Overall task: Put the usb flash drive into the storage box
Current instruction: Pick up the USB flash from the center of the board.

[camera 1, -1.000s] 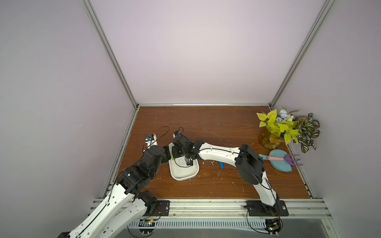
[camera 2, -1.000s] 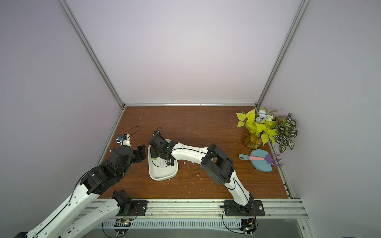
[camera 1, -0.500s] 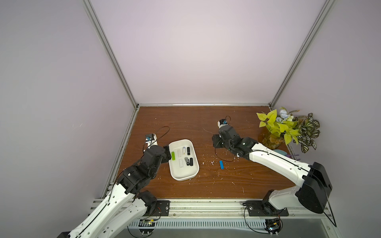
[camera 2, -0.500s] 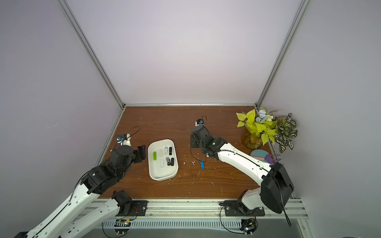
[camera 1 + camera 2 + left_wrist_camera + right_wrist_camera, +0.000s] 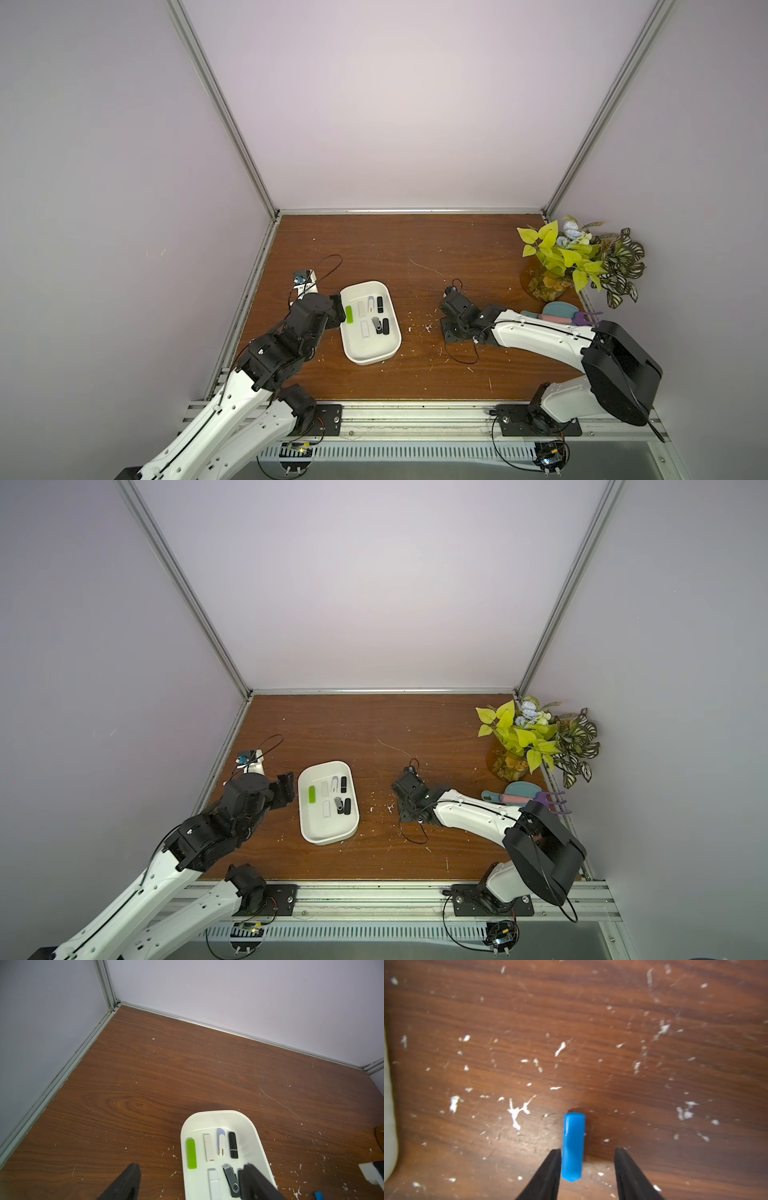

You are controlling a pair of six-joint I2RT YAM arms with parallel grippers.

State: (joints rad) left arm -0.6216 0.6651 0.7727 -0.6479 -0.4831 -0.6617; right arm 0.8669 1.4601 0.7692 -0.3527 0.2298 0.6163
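Observation:
The blue usb flash drive (image 5: 573, 1147) lies flat on the wooden table, right of the storage box. My right gripper (image 5: 588, 1149) is open and straddles it: one fingertip (image 5: 556, 1155) is against its side, while a gap remains on the opposite side. In both top views the right gripper (image 5: 453, 332) (image 5: 409, 812) hides the drive. The white storage box (image 5: 370, 358) (image 5: 328, 833) (image 5: 207, 1113) holds a green stick (image 5: 350, 314) and several white and black ones. My left gripper (image 5: 191, 1165) (image 5: 337, 313) is open and empty at the box's left rim.
A potted plant (image 5: 544, 282) stands at the back right, with a teal dish (image 5: 559, 309) holding a pink and purple tool in front of it. A thin black cable (image 5: 461, 357) loops from my right gripper. White flecks litter the wood.
My right gripper has left the storage box, swung right across the table and come down around the blue drive. The left arm has not moved.

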